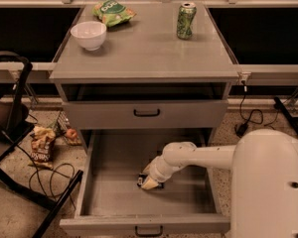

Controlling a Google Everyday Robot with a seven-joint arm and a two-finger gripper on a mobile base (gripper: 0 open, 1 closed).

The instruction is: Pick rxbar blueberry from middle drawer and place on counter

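Reaching into open middle drawer (107,192), lower centre of frame.
Gripper (150,183) touches rxbar blueberry (141,181) on the drawer floor; its opening width cannot be told.

Cream rounded arm (203,155), bulky shell (268,182) (two dark holes); pale gripper (150,183) inside middle drawer (104,225)
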